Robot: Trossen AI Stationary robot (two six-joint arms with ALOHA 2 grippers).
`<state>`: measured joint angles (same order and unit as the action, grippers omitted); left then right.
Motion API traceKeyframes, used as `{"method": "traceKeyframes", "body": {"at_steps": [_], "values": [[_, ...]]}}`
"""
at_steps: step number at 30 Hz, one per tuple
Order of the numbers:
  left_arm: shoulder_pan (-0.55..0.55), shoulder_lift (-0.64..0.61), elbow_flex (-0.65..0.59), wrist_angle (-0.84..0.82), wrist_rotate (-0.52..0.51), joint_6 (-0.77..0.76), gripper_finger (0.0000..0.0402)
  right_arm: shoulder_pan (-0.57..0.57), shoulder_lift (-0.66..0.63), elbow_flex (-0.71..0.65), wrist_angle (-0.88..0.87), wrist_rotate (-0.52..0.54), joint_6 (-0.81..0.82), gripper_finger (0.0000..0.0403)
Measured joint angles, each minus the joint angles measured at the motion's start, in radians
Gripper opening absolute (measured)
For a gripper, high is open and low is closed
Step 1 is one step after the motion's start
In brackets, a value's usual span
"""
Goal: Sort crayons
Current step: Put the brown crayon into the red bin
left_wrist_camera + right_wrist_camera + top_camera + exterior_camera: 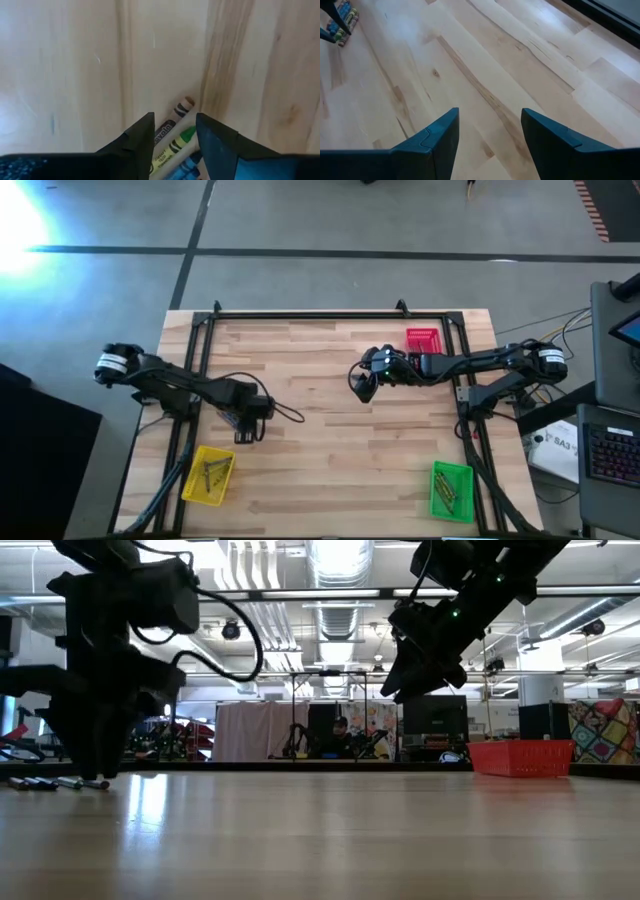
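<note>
Left tool (pixel 172 132) pointing down, fingers parted over loose crayons (pixel 172 137) on the counter (pixel 330 450), gripping none, right tool (pixel 490 130) raised mid-counter (open, empty).

1. Trays: three on the wooden table (pixel 330 470) — one red tray (pixel 423 339), one yellow tray (pixel 190 486), one green tray (pixel 451 470).
2. Loose crayons (pixel 172 142) under the left gripper (pixel 174 131): some show between its fingers — brown, green, blue; more may be hidden.
3. Crayons in the yellow and green trays: several each, too small to count.
4. Robot arms: two, each with one gripper; right gripper (pixel 490 130).
</note>
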<state>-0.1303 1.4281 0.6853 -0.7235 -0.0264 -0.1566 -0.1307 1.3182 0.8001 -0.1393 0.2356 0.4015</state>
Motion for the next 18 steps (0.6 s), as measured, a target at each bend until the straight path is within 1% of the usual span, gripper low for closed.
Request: {"method": "traceKeyframes", "body": {"at_steps": [7, 11, 14, 18], "values": [[0.0, 0.119, 0.013, -0.001, -0.005, 0.035, 0.0127, 0.0, 0.0, 0.0, -0.005, 0.0, 0.0, 0.0203], [0.0, 0.143, 0.03, -0.013, -0.014, 0.045, 0.0119, 0.0, 0.0, 0.0, -0.005, 0.0, 0.0, 0.0203], [0.0, 0.139, 0.051, -0.021, -0.022, 0.056, 0.0096, 0.0, 0.0, 0.0, -0.004, 0.0, 0.0, 0.0203], [0.0, 0.117, 0.086, -0.007, -0.047, 0.066, 0.0045, 0.0, 0.0, 0.0, -0.005, 0.0, 0.0, 0.0203]]}}
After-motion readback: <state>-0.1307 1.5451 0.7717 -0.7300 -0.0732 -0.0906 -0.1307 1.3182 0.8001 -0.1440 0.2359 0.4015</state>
